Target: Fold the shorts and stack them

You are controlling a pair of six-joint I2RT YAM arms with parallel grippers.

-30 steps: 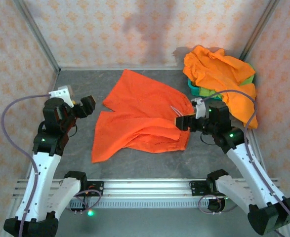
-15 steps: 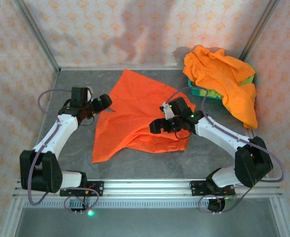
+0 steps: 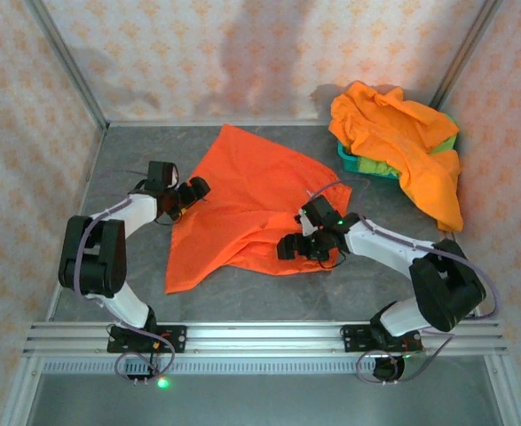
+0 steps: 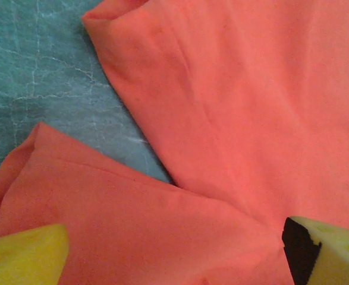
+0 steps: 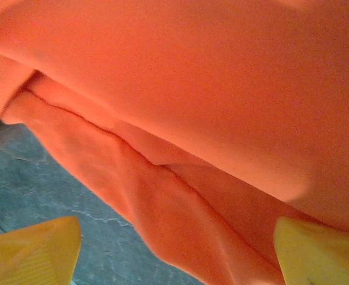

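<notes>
We see one pair of orange shorts [image 3: 251, 200] spread out on the grey desk [image 3: 136, 266], lying between the two end effectors.

The left end effector [image 3: 193, 189] sits low at the cloth's left edge, over the notch where the two leg panels part. From its wrist camera, the orange fabric runs below and ahead of it, with a wedge of bare desk ahead to its left. Its yellow fingers [image 4: 19, 255] stand wide apart with nothing pinched between them.

The right end effector [image 3: 288, 247] is at the near right edge of the same shorts, where the cloth lies doubled in soft folds. Its fingers [image 5: 31, 249] are also spread wide, and the layered hem passes beneath and ahead of them. The view is close and blurred, so we cannot tell whether the tips touch the fabric.

Well beyond the right end effector and off to its right, a heap of shorts [image 3: 393, 133] drapes over a teal basket [image 3: 347, 158]. Lime-green shorts [image 3: 377, 166] peek out beneath the orange.
</notes>
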